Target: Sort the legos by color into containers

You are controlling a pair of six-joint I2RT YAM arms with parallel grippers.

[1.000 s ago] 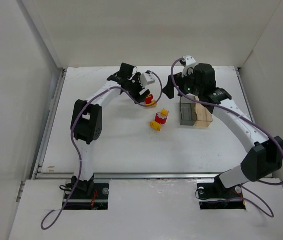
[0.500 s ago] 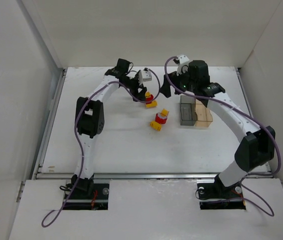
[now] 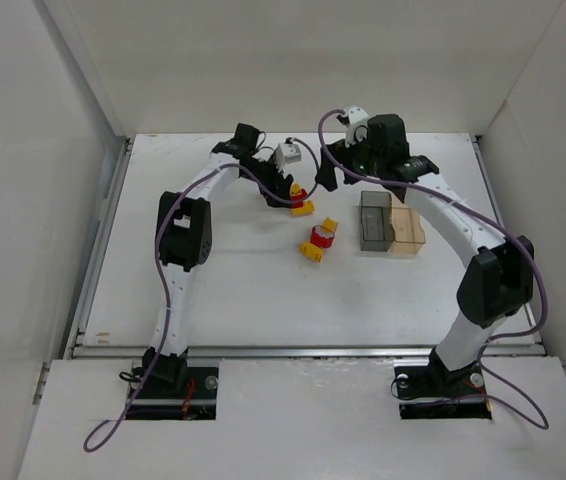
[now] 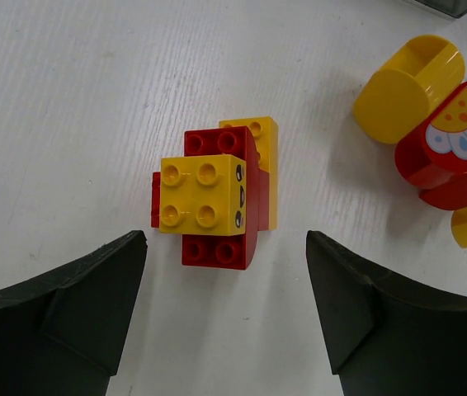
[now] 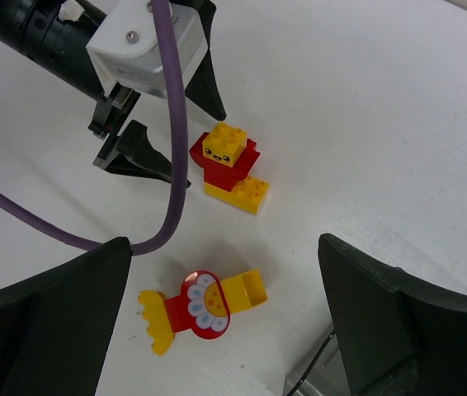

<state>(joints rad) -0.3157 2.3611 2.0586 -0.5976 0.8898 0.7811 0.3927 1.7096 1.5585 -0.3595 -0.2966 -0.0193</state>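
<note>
A stack of yellow and red legos [image 4: 213,198] lies on the white table just ahead of my left gripper [image 4: 225,272], which is open and empty, its fingers apart from the stack. The stack also shows in the top view [image 3: 301,200] and the right wrist view [image 5: 227,165]. A second cluster, with a red flower piece [image 5: 202,305] between yellow pieces, lies under my right gripper [image 5: 224,247], which hangs open and empty above it. The dark grey container [image 3: 374,222] and the clear tan container [image 3: 406,231] stand joined to the right of the legos.
My left gripper [image 3: 271,188] and right gripper [image 3: 328,178] are close together at the back middle of the table. A purple cable [image 5: 172,165] loops from the left wrist near the stack. White walls enclose the table.
My right arm has moved slightly left. My left gripper has moved slightly down toward the stack. The legos have not moved.
</note>
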